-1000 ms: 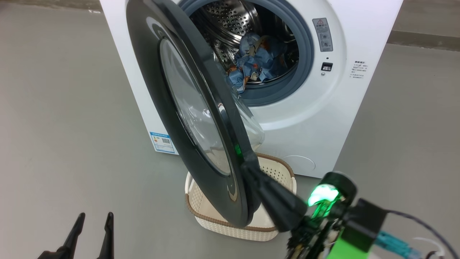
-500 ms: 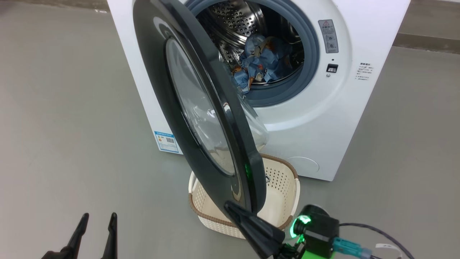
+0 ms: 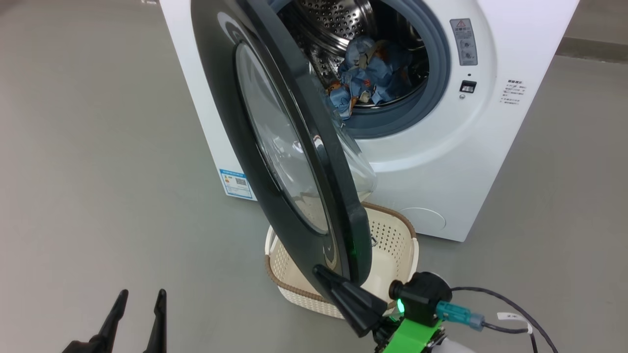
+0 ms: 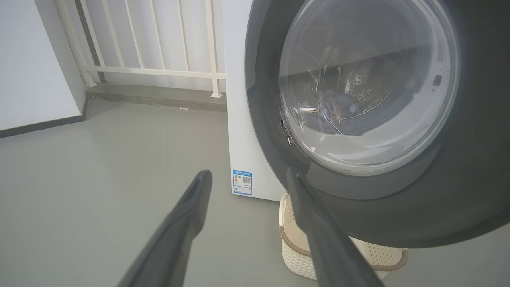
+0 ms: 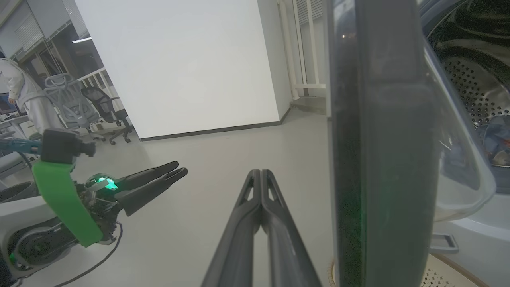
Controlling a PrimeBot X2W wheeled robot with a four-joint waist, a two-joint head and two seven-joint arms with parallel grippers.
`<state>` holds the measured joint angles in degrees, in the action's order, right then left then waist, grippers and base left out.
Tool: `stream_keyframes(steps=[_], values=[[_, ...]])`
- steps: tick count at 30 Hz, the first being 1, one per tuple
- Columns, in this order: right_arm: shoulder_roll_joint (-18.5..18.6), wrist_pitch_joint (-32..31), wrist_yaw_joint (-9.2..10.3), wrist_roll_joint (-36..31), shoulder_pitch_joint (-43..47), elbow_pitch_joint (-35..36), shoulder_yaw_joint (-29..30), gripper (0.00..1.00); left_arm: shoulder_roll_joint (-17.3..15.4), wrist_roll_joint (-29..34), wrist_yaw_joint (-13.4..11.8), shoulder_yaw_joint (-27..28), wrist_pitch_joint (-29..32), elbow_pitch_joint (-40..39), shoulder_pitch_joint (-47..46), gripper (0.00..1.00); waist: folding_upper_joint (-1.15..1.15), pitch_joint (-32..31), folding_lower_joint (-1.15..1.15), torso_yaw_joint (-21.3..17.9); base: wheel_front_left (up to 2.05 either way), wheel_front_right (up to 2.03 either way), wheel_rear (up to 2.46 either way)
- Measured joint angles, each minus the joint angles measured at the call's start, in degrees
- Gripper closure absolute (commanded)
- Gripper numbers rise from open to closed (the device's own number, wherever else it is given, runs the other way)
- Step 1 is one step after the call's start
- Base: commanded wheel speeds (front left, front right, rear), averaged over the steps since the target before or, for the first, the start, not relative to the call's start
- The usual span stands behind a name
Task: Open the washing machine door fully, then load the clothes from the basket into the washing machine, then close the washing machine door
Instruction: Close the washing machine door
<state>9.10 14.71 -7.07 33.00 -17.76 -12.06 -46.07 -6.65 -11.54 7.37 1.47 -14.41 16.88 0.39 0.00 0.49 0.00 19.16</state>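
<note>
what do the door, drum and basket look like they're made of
Washing machine door: glossy black rim, likely plastic by its sheen; clear bulging centre, glass or clear plastic.
Drum: shiny perforated metal, probably stainless steel.
Basket: matte cream plastic with punched holes; brown rim looks woven, perhaps imitation rattan.

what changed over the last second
The shut right hand drew back and down along the washing machine door rim to its lower edge. The head view shifted too. Door angle, clothes in the drum, basket and open left hand look unchanged.
</note>
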Motion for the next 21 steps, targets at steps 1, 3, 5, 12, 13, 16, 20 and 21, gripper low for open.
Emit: stream_keyframes(steps=[1, 3, 5, 12, 13, 16, 20, 21], values=[[-0.12, 0.00, 0.00, 0.00, -0.23, -0.48, 0.25, 1.00, 0.11, 0.00, 0.00, -0.02, 0.00, 0.00, -0.01, 0.00, 0.00, 0.16, 0.00, 0.10, 0.00, 0.00, 0.00], [-0.23, 0.00, 0.00, 0.00, -0.43, -0.83, 0.60, 1.00, 0.15, 0.00, 0.00, -0.04, 0.00, 0.00, -0.01, 0.00, 0.00, 0.32, 0.00, 0.19, 0.00, 0.00, 0.00], [-0.58, 0.00, 0.00, -0.22, -0.50, -1.41, 1.89, 1.00, 0.19, 0.00, 0.00, -0.01, 0.00, 0.00, -0.02, 0.00, 0.00, 0.62, 0.00, 0.29, 0.00, 0.00, 0.00], [-1.56, 0.00, -0.29, -1.18, -0.50, -2.24, 5.45, 1.00, 0.40, 0.00, 0.00, 0.02, 0.00, -0.04, -0.14, 0.00, 0.00, 1.51, 0.00, 0.00, 0.00, 0.00, 0.00], [-1.66, 0.00, -0.31, -1.31, -0.50, -2.26, 5.90, 1.00, 0.45, 0.00, 0.00, -0.08, 0.00, -0.09, -0.23, 0.00, 0.00, 1.66, 0.00, -0.09, 0.00, 0.00, 0.00], [-1.59, 0.00, -0.45, -1.61, -0.62, -2.43, 7.73, 1.00, 0.66, 0.00, 0.00, -0.37, 0.00, -0.46, -0.57, 0.00, 0.00, 2.35, 0.00, -0.35, 0.00, 0.00, 0.00], [-0.99, 0.00, -0.44, -1.96, -2.47, -3.12, 11.21, 1.00, 1.52, 0.00, 0.00, -0.60, -0.01, -1.53, -1.86, 0.00, 0.00, 3.59, 0.00, -0.75, 0.00, 0.00, 0.00], [-0.73, 0.00, -0.44, -2.16, -3.11, -3.38, 12.15, 1.00, 1.70, 0.00, 0.00, -0.63, -0.05, -1.82, -2.00, 0.00, 0.00, 3.87, 0.00, -0.90, 0.00, 0.00, 0.00]])
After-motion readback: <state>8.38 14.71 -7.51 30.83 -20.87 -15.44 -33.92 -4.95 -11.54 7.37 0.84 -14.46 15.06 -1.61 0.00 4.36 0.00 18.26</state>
